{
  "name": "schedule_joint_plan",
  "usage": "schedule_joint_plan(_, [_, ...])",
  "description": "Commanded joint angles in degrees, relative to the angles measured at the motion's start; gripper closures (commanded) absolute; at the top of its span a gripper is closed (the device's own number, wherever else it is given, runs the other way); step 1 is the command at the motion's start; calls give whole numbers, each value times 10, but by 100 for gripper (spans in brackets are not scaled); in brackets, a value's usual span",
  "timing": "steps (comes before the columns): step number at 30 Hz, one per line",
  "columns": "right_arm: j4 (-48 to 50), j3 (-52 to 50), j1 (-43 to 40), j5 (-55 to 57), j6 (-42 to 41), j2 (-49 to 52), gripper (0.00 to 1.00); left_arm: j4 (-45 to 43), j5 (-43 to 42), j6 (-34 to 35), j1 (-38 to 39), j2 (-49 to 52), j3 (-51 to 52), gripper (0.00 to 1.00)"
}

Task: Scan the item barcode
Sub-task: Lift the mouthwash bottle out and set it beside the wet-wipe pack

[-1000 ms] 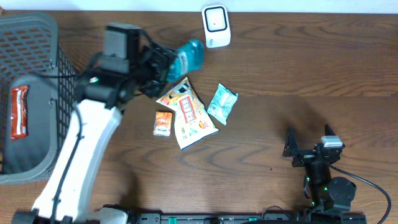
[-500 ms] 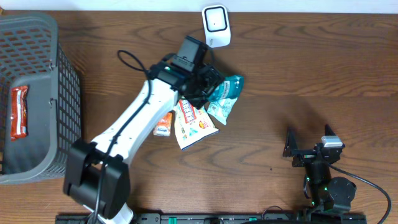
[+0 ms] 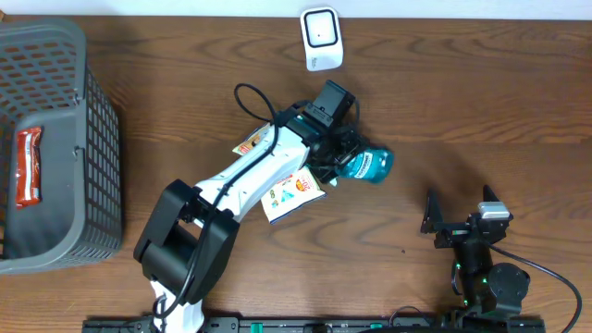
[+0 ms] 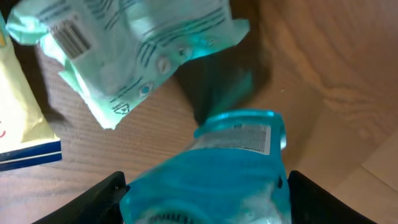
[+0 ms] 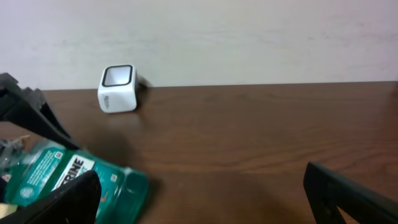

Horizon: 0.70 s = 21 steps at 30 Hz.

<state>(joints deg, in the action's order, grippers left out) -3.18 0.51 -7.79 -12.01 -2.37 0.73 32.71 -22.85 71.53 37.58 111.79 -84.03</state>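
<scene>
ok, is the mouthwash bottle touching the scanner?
Apart. The overhead view shows a stretch of bare table between the mouthwash bottle and the scanner. The right wrist view shows the same gap.

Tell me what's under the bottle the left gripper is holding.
Wooden table and the bottle's shadow show past its front end, with a pale green packet beside them. The spot straight beneath the bottle's body is covered by it.
</scene>
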Motion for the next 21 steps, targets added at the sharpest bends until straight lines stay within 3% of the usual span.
schedule_joint_plan(1, [-1, -2, 3, 1, -6, -3, 1, 0, -3, 3, -1, 6, -6, 50])
schedule_joint_plan(3, [-1, -2, 3, 1, -6, -3, 1, 0, 4, 3, -1, 6, -6, 50])
schedule_joint_plan(7, [-1, -2, 3, 1, -6, -3, 1, 12, 31, 2, -2, 6, -6, 39])
schedule_joint_plan(17, [0, -2, 3, 1, -6, -3, 1, 72, 120, -17, -2, 6, -6, 31])
schedule_joint_plan(21, [-1, -2, 3, 1, -6, -3, 1, 68, 120, -28, -2, 5, -6, 16])
